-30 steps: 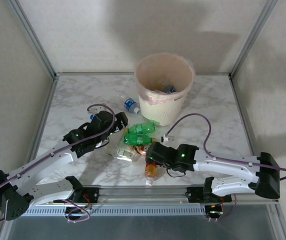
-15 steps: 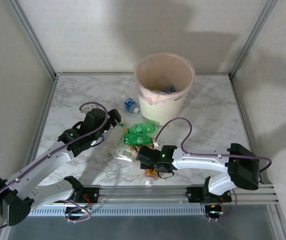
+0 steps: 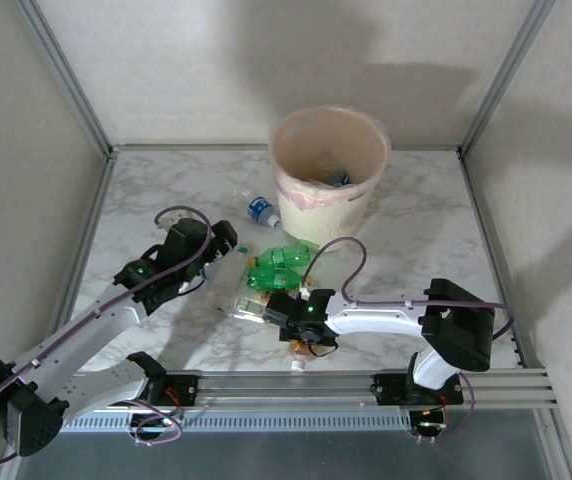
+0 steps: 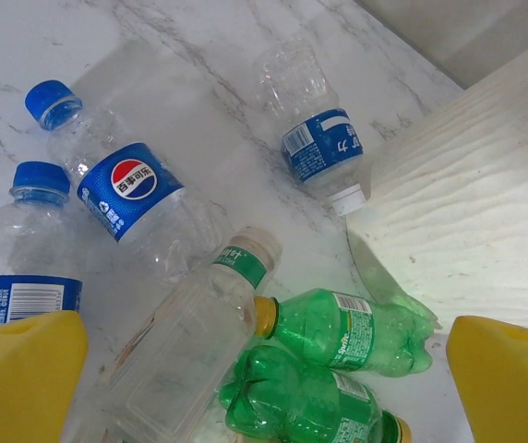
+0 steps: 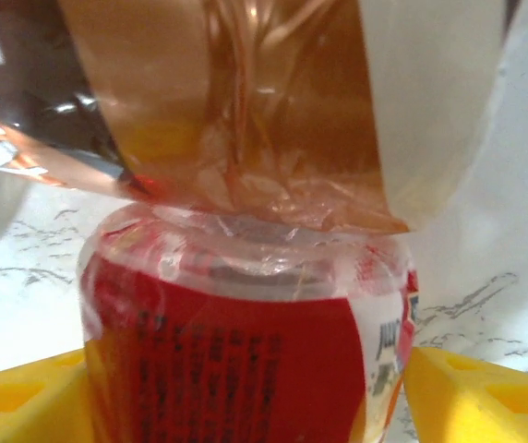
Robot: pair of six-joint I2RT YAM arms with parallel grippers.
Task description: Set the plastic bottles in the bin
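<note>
The peach bin [image 3: 329,190] stands at the back, and its pale wall [image 4: 467,203] rises close by in the left wrist view. Bottles lie in front of it: two green ones [image 3: 278,268] [image 4: 347,328], a clear green-labelled one [image 4: 190,341], a Pepsi one [image 4: 126,185] and a blue-labelled one [image 3: 261,210] [image 4: 319,148]. My left gripper [image 3: 228,248] [image 4: 264,388] hangs open above the pile. My right gripper [image 3: 278,315] [image 5: 246,397] is open and low, its yellow fingers [image 5: 486,397] on either side of a red-labelled bottle [image 5: 246,341].
A white-capped orange bottle [image 3: 301,345] lies by the near edge under the right arm. A crumpled orange-brown label [image 5: 246,111] sits just beyond the red bottle. Grey frame posts stand at the marble table's [image 3: 146,200] back corners.
My right arm has swung left and reached into the near side of the bottle pile. My left gripper has drawn back a little to the left.
</note>
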